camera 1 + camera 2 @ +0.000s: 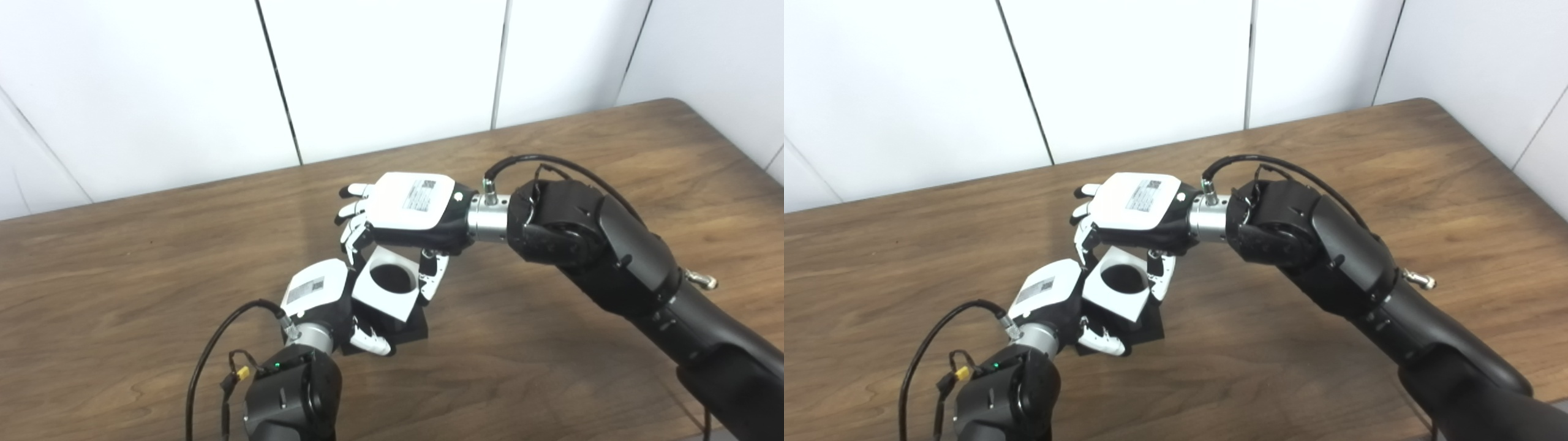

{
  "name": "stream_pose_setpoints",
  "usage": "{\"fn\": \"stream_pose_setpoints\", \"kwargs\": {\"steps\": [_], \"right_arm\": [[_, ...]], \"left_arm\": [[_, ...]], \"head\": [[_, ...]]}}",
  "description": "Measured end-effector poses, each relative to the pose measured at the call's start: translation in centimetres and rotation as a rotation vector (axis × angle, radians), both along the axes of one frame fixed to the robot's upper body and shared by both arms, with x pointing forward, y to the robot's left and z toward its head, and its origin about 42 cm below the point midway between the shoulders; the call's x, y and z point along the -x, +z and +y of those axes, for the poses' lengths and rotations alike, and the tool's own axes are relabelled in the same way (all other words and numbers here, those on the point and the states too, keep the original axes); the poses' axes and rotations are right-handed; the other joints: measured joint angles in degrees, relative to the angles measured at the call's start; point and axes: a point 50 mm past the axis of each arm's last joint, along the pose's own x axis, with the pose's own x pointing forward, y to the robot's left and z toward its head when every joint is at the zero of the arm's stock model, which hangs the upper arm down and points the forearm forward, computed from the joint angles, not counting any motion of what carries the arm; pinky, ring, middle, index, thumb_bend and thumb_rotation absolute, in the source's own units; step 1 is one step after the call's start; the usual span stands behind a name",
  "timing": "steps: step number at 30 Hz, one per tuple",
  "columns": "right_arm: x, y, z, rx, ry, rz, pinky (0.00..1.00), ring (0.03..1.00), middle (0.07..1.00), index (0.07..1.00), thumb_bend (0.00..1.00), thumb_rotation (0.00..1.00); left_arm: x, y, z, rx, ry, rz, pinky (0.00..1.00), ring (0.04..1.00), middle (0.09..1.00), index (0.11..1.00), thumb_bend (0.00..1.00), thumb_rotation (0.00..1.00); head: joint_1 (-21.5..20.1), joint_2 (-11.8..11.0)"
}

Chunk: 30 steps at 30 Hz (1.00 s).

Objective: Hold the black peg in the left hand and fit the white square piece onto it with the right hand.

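We see the white square piece (pixel 390 283), flat-faced with a dark round hole, pinched between the fingers and thumb of our right hand (pixel 411 211), directly above the matte black peg (pixel 409 329) gripped in our closed left hand (pixel 324 294) over the wood-grain table (pixel 551 367)

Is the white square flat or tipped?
Tipped. The white square piece leans, its round hole facing up toward the camera, pinched by the right hand.
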Motion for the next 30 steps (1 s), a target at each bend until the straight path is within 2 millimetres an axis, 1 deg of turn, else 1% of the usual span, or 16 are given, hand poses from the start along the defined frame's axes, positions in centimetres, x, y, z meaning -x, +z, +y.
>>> {"fn": "stream_pose_setpoints", "kwargs": {"steps": [6,7,8,9,13,17,20,21,22,23,24,25,27,28,29,30], "right_arm": [[1.1,0.7,0.8,0.105,0.074,-0.087,1.00,0.858,0.732,0.481,0.53,0.13],[1.2,0.9,1.0,0.127,0.085,-0.105,1.00,0.862,0.733,0.481,0.53,0.13],[1.3,1.1,1.1,0.148,0.096,-0.122,1.00,0.867,0.737,0.482,0.53,0.14],[1.5,1.3,1.3,0.170,0.106,-0.138,1.00,0.870,0.740,0.482,0.53,0.14],[1.6,1.6,1.6,0.225,0.134,-0.168,1.00,0.863,0.745,0.483,0.53,0.14],[1.7,1.8,1.4,0.250,0.147,-0.180,1.00,0.867,0.768,0.484,0.53,0.14],[1.7,1.7,1.3,0.251,0.147,-0.181,1.00,0.866,0.774,0.485,0.53,0.14],[1.7,1.6,1.3,0.249,0.144,-0.179,1.00,0.867,0.779,0.486,0.53,0.14],[1.7,1.6,1.2,0.248,0.142,-0.176,1.00,0.869,0.780,0.487,0.53,0.14],[1.6,1.5,1.1,0.246,0.138,-0.173,1.00,0.865,0.778,0.489,0.53,0.15],[1.5,1.4,1.1,0.243,0.137,-0.171,1.00,0.861,0.774,0.490,0.53,0.15],[1.3,1.3,1.0,0.241,0.133,-0.166,1.00,0.859,0.773,0.492,0.52,0.15],[0.9,1.1,0.7,0.230,0.122,-0.151,0.98,0.855,0.767,0.495,0.52,0.15],[0.9,1.1,0.6,0.224,0.121,-0.147,0.97,0.853,0.765,0.564,0.72,0.18],[0.8,1.1,0.5,0.219,0.119,-0.143,0.95,0.850,0.764,0.601,0.83,0.20],[0.7,1.0,0.4,0.212,0.118,-0.135,0.95,0.852,0.767,0.627,0.91,0.21]], "left_arm": [[0.0,0.1,0.0,0.029,-0.010,0.034,1.00,1.000,0.967,0.499,0.51,0.06],[0.0,0.1,0.0,0.034,-0.010,0.037,1.00,1.000,0.983,0.655,0.55,0.05],[0.0,0.1,0.0,0.037,-0.010,0.039,1.00,1.000,0.992,0.757,0.57,0.05],[0.0,0.0,0.0,0.041,-0.012,0.041,1.00,1.000,0.997,0.818,0.57,0.07],[0.1,0.0,-0.1,0.048,-0.024,0.055,1.00,1.000,0.991,0.843,0.55,0.16],[0.2,0.0,-0.1,0.058,-0.032,0.059,1.00,1.000,0.957,0.778,0.56,0.11],[0.2,0.0,-0.2,0.059,-0.033,0.053,1.00,1.000,0.939,0.764,0.56,0.11],[0.2,0.0,-0.2,0.058,-0.034,0.052,1.00,0.996,0.926,0.746,0.56,0.09],[0.2,0.0,-0.3,0.056,-0.035,0.051,1.00,0.989,0.909,0.700,0.57,0.06],[0.3,0.0,-0.3,0.054,-0.036,0.050,1.00,0.981,0.891,0.580,0.53,0.06],[0.3,0.0,-0.4,0.050,-0.037,0.049,1.00,0.976,0.879,0.538,0.52,0.06],[0.3,0.1,-0.4,0.045,-0.038,0.047,1.00,0.972,0.871,0.517,0.51,0.06],[0.3,0.1,-0.4,0.035,-0.030,0.035,1.00,0.964,0.864,0.496,0.51,0.06],[0.2,0.1,-0.4,0.034,-0.029,0.034,1.00,0.963,0.864,0.494,0.51,0.07],[0.2,0.2,-0.4,0.033,-0.028,0.032,1.00,0.964,0.866,0.493,0.51,0.07],[0.2,0.2,-0.4,0.031,-0.027,0.031,1.00,0.962,0.867,0.493,0.51,0.07]], "head": [[0.09,0.00],[0.18,0.00],[0.18,0.00],[0.18,0.00],[0.26,0.00],[0.53,0.00],[0.62,0.09],[0.62,0.09],[0.62,0.09],[0.62,0.09],[0.62,0.17],[0.62,0.18],[0.70,0.26],[0.70,0.35],[0.70,0.35],[0.70,0.35]]}}
